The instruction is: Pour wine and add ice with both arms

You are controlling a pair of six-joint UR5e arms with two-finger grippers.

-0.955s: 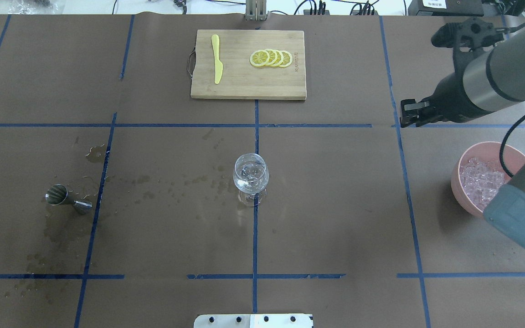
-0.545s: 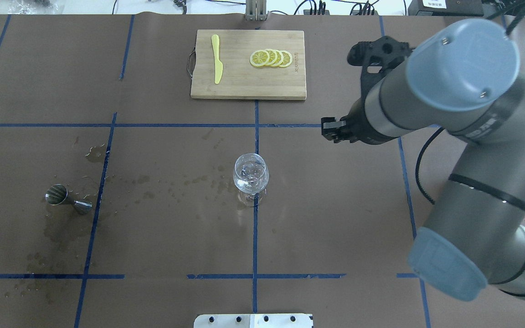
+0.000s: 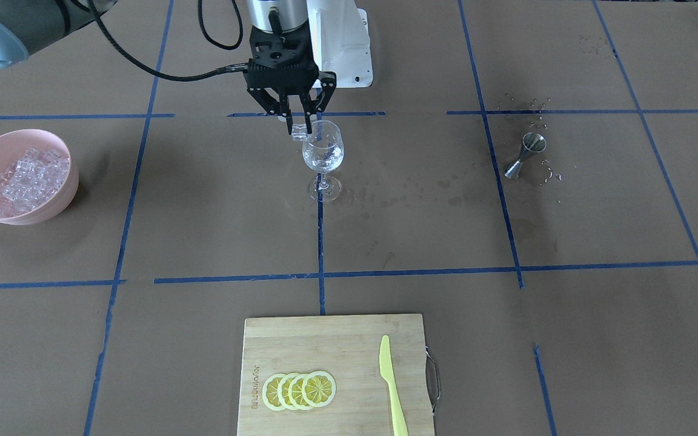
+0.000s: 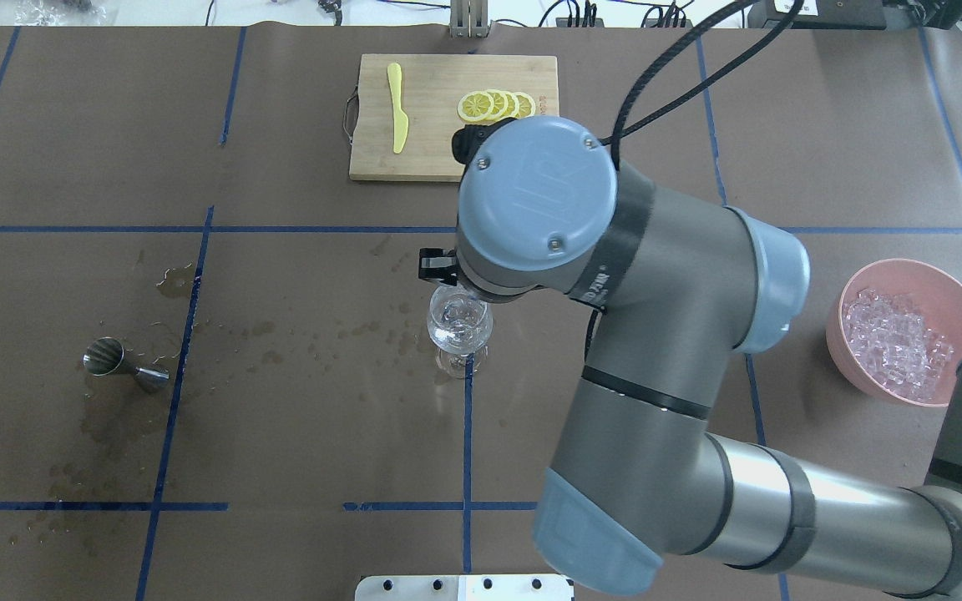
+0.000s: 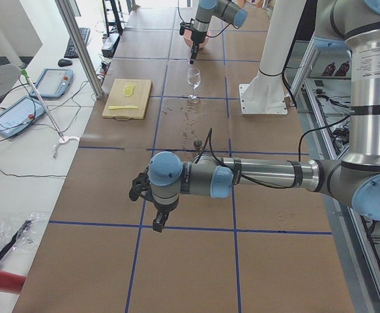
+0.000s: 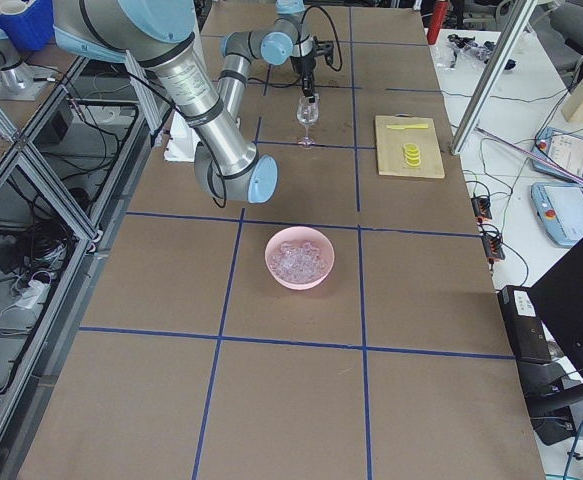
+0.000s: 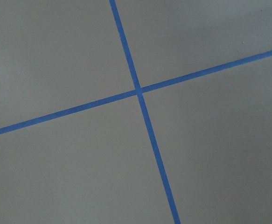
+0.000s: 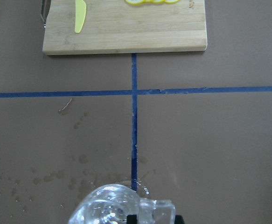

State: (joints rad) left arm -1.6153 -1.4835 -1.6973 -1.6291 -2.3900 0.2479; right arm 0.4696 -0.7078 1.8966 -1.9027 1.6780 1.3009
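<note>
My right pincer point(image 3: 298, 123) clasps one ice cube point(image 3: 297, 131) at the rim of the wine glass point(image 3: 323, 154). The ice heap point(image 3: 26, 175) lies in the pink bowl point(image 3: 43, 212), well apart. I cannot tell whether my left pincer point(image 5: 157, 225) is clenched.

"UR" on right arm's joint cap point(image 4: 537, 190)

Right tool point(image 3: 299, 126) and its ice cube point(image 3: 296, 132) crowd the wine glass point(image 3: 323, 156) rim; wide gaps to bowl point(image 3: 58, 203), jigger point(image 3: 525, 155), board point(image 3: 349, 351).
</note>
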